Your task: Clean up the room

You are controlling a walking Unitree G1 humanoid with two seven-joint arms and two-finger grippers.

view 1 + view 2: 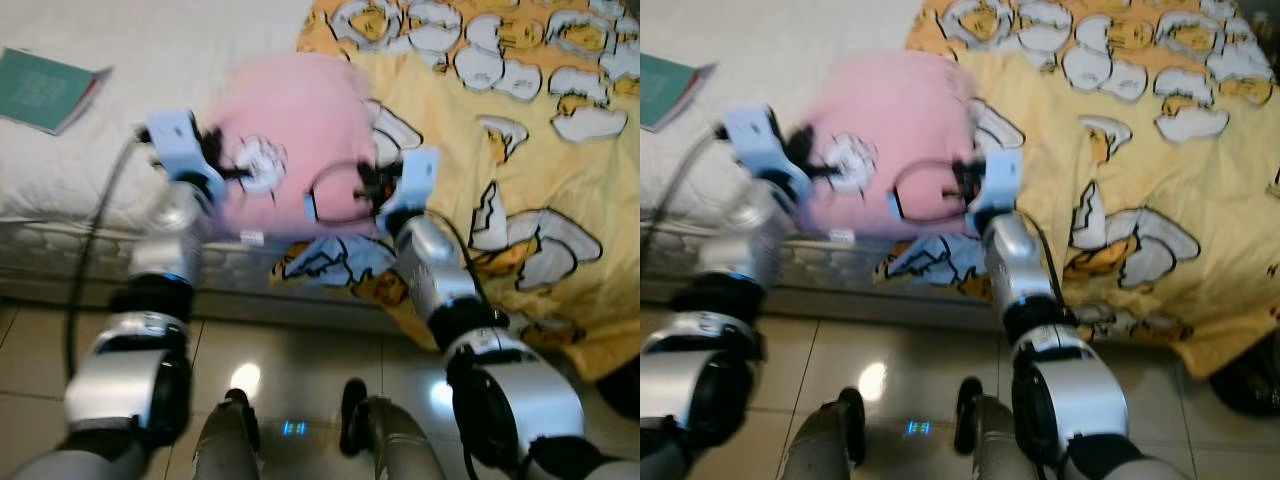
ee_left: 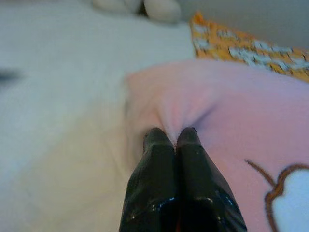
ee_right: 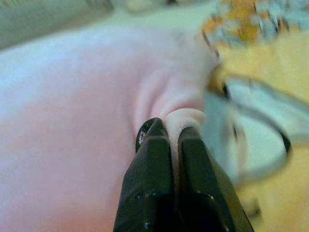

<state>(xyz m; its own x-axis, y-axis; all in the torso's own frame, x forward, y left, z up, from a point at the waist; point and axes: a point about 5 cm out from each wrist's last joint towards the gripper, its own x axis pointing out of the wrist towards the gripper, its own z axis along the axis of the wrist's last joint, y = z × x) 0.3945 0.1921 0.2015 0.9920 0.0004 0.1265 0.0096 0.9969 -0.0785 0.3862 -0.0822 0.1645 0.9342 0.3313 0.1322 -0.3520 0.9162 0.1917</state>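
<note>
Bed (image 1: 150, 60) with a white sheet lay ahead of the robot; tiled floor (image 1: 290, 350) below its edge. A green book (image 1: 45, 88) sat on the sheet, well left of the pillow. A yellow blanket (image 1: 520, 170) with a cartoon egg print covered the bed to the right of the pillow and draped over the edge toward the floor. Part of the blanket lay just under and beside the pillow's right side. Head views were motion-blurred.

Both arms reached forward over the bed edge, one on each side of the pillow. Left claw (image 2: 169, 137) had its fingers pressed together, pinching a fold of pink cloth at the pillow's left edge. Right claw (image 3: 169, 128) was likewise closed, nipping a bunched bit of pink fabric at the pillow's right edge, close to the blanket.

Pillow (image 1: 290, 140): pink, soft, square-ish, with a white cartoon figure outlined in brown on its face. It sat at the near edge of the bed, between the two claws, cloth puckered where each gripped. Whether it was lifted off the sheet could not be told.
</note>
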